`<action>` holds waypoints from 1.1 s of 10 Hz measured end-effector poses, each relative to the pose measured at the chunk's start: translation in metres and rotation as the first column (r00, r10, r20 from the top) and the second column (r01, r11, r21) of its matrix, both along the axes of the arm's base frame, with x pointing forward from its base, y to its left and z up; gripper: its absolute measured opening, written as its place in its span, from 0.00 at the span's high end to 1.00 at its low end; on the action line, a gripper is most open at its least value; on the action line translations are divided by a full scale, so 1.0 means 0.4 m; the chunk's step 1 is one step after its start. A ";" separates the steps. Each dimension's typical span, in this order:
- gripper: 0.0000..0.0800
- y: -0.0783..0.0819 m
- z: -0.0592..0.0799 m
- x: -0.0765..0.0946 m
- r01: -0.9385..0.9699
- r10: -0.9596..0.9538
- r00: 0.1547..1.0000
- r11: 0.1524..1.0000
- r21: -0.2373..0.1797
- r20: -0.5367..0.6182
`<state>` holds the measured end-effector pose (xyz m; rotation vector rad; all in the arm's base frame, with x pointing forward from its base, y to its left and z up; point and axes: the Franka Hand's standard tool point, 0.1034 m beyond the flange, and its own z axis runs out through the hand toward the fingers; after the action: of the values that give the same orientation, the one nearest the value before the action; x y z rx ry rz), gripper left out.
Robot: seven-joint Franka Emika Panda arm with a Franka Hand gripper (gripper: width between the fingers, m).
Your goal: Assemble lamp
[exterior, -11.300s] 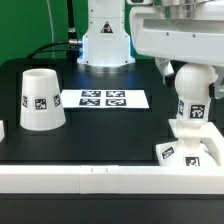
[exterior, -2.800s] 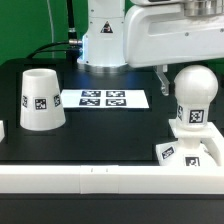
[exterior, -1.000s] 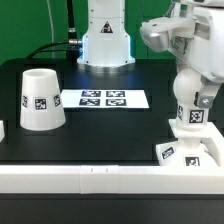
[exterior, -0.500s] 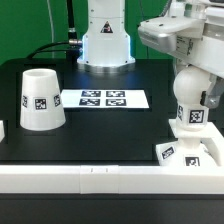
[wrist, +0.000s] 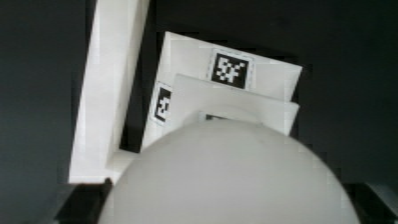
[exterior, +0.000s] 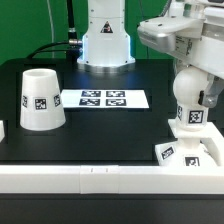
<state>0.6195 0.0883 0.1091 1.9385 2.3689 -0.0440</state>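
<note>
The rounded white bulb (exterior: 187, 103) stands upright with its neck in the stepped square base (exterior: 190, 153) at the exterior view's right, near the front rail. My gripper (exterior: 193, 93) comes down from above, with a finger on each side of the bulb's round head, shut on it. In the wrist view the bulb (wrist: 214, 170) fills the space between the dark fingers (wrist: 80, 207), with the tagged base (wrist: 228, 80) below it. The tapered shade (exterior: 40, 98) stands alone, wide end down, at the exterior view's left.
The marker board (exterior: 105, 98) lies flat at the middle back. A long white rail (exterior: 90, 180) runs along the front edge and shows beside the base in the wrist view (wrist: 111, 80). The arm's white pedestal (exterior: 105, 40) stands behind the marker board.
About three seconds ago the hand was already down around the bulb's head, but open wider; now it is shut on it. Over the last second the hand has turned slightly. Bulb and base stay put.
</note>
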 end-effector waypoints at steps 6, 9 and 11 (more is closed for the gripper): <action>0.28 -0.006 -0.002 -0.002 0.600 -0.601 0.799 0.798 0.055 0.010; 0.28 -0.009 -0.001 -0.005 0.788 -0.789 0.614 0.612 0.072 -0.016; 0.28 -0.007 -0.002 -0.006 0.886 -0.888 0.460 0.457 0.077 -0.019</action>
<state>0.6172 0.0853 0.1085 2.9413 1.0323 0.0122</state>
